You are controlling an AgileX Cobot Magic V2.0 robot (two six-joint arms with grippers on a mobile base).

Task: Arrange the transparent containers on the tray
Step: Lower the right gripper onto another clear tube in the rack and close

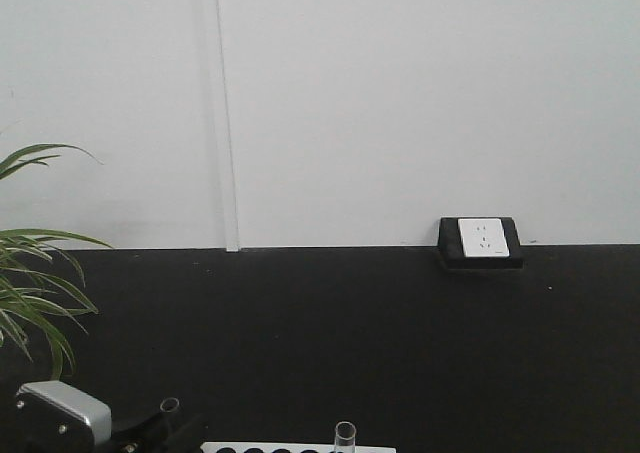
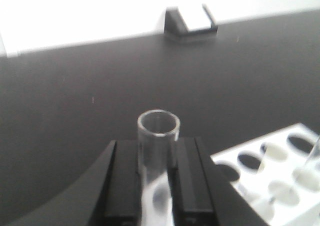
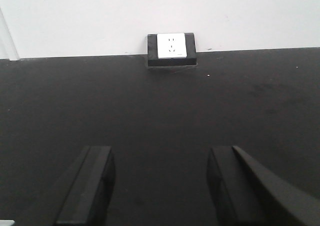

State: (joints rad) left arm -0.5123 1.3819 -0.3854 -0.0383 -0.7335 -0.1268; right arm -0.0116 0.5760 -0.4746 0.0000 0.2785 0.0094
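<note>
- Currently the left claw is closed around a clear glass test tube. The tube stands upright between the two dark fingers, with its round rim rising above their tips.
- In the left wrist view, a white perforated rack lies at about four o'clock from that claw, on the black desk.
- In the front view, a second tube stands in the rack at six o'clock, and only its top shows.
- The right claw is spread wide and holds nothing. It hangs over bare desk, with a socket box at twelve o'clock against the wall.
- Progress, as a judgement: the job looks early or midway. One tube is gripped and not yet set down, and at least one more stands in the rack.
- The only tray-like thing in view is the white rack, and I cannot tell how many tubes already stand in it.
- The front view cuts the rack off at its lower edge. Plant leaves fill the nine o'clock side.
- The left wrist view is soft and overexposed, and the lower part of the gripped tube is out of frame.
</note>
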